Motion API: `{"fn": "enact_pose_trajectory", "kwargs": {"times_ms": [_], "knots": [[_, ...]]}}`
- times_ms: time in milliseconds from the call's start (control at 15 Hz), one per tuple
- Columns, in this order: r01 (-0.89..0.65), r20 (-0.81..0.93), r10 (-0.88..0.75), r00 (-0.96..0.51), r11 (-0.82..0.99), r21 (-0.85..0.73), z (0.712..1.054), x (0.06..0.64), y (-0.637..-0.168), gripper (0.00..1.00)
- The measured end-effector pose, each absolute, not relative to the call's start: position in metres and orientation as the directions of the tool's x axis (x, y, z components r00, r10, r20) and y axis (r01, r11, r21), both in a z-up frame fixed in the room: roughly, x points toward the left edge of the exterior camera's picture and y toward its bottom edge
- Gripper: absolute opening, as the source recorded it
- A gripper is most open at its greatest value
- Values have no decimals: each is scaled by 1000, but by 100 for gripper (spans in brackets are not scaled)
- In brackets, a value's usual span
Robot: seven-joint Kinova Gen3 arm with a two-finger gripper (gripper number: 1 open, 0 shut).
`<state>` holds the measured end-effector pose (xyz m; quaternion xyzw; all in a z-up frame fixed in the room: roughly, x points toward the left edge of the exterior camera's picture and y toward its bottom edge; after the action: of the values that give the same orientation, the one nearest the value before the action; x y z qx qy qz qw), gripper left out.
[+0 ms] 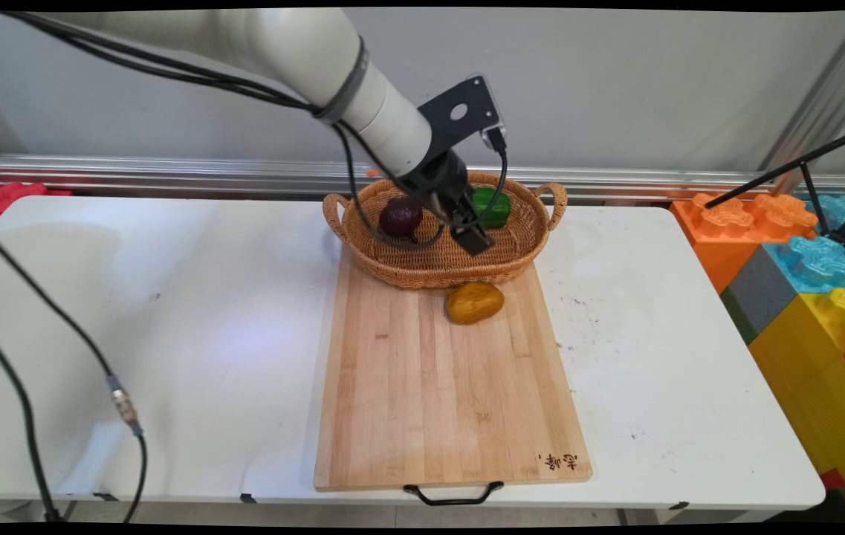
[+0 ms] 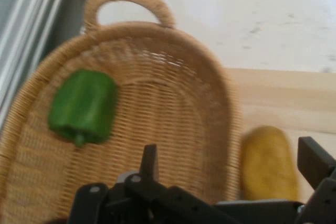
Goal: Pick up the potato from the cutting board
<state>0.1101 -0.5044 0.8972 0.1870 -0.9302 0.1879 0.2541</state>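
Main view: gripper (image 1: 471,236) low over basket (image 1: 392,271) at upper centre, fingers apart and empty; pepper (image 1: 497,206) just behind, onion (image 1: 400,217) left, potato (image 1: 474,302) below on board (image 1: 437,401).

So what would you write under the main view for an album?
The arm's tool hangs over a wicker basket holding a purple onion and green pepper; a potato lies on the cutting board.

One mark only, down at the lower right of the frame: dark characters burned into the near right corner of the wooden cutting board (image 1: 452,386), a small stamp (image 1: 557,461) too small to read. Nothing else carries readable lettering in either view.
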Motion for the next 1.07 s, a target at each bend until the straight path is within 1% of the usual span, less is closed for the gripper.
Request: {"fn": "enact_pose_trajectory", "kwargs": {"times_ms": [200,467,733,1067], "knots": [[-481,539,-310,-783,852,-208,903,108,-469,100],[-531,517,-392,-761,834,-149,891,103,-440,100],[-560,491,-439,-752,819,-124,871,103,-431,100],[-595,469,-483,-739,795,-119,842,107,-434,100]]}}
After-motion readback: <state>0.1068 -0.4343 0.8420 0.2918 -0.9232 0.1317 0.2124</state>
